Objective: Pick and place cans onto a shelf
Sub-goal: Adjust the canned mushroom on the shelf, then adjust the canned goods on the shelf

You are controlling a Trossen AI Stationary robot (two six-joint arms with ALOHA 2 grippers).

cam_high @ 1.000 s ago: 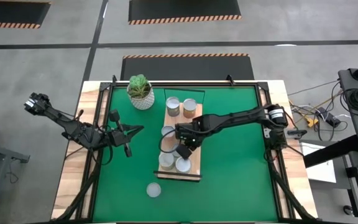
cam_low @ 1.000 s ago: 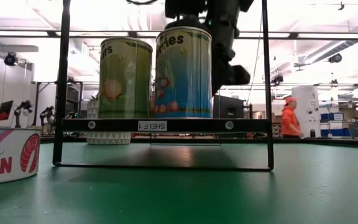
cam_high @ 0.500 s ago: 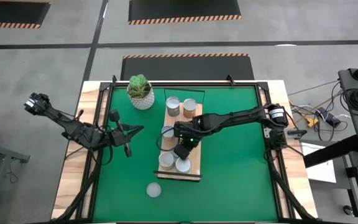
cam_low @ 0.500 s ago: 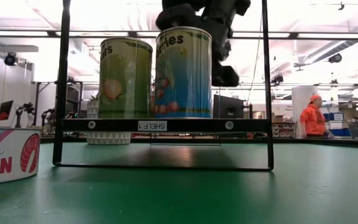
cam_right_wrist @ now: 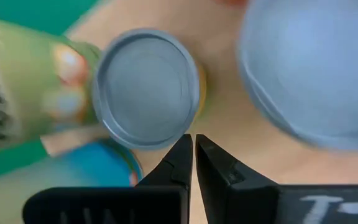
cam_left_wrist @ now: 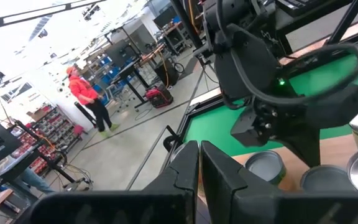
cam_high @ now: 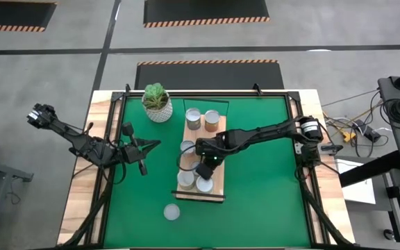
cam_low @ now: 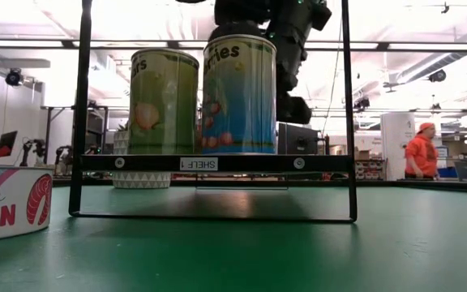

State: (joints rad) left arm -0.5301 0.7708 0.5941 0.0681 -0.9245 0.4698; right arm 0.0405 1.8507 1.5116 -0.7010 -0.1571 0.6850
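The shelf [cam_high: 219, 187] is a long light-brown board on the green mat, and it holds several cans. Two cans [cam_high: 194, 118] stand at its far end, two near mid-length and two [cam_high: 185, 180] at its near end. One can [cam_high: 171, 212] stands on the mat beyond the shelf's near end. My right gripper [cam_high: 203, 169] hovers shut over the shelf's near half. In the right wrist view its fingertips [cam_right_wrist: 191, 140] point down beside a silver can top [cam_right_wrist: 146, 87]. My left gripper [cam_high: 142, 148] waits shut left of the shelf.
A white pot with a green plant [cam_high: 157, 102] stands at the far left of the mat. In the low view a green can [cam_low: 163, 101] and a blue can [cam_low: 239, 96] stand on the shelf, with a pink-labelled can [cam_low: 6, 203] at left. A person in orange [cam_low: 422, 150] is in the room behind.
My right gripper has moved a little over the shelf, staying shut. The person in orange has walked across the room behind the table.
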